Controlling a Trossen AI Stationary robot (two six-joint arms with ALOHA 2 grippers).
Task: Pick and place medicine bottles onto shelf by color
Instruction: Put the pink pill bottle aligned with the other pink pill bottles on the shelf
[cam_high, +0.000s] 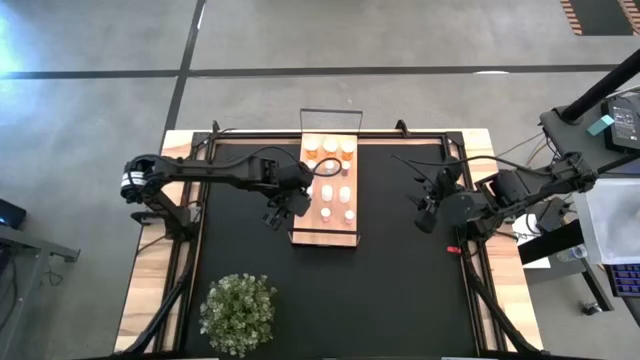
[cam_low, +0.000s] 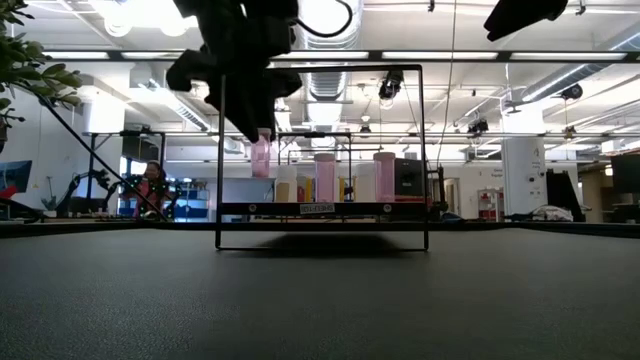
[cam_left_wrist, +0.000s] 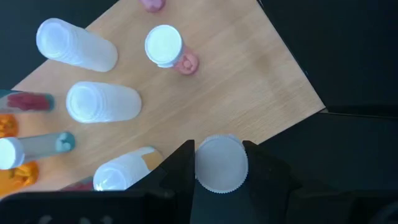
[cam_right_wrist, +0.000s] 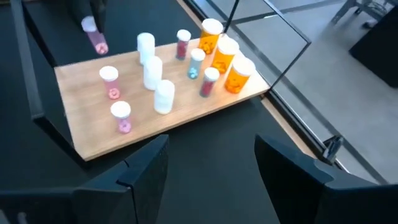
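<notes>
The left tool (cam_left_wrist: 219, 167) grips a pink bottle (cam_low: 261, 157) at the shelf's (cam_high: 338, 238) left edge; lower it straight, clear of neighbours. The right tool (cam_right_wrist: 211, 165) waits wide, centre-right.

Standing bottles (cam_high: 330, 150) crowd the shelf (cam_high: 355, 232); its near end and the surrounding mat (cam_high: 400, 290) lie bare but for a leafy plant on the mat.

- Left arm stretched across toward centre; left tool (cam_high: 283, 207) raised, fingers clamped
- Right arm folded at right side; right tool (cam_high: 425, 210) spread apart, idle
</notes>
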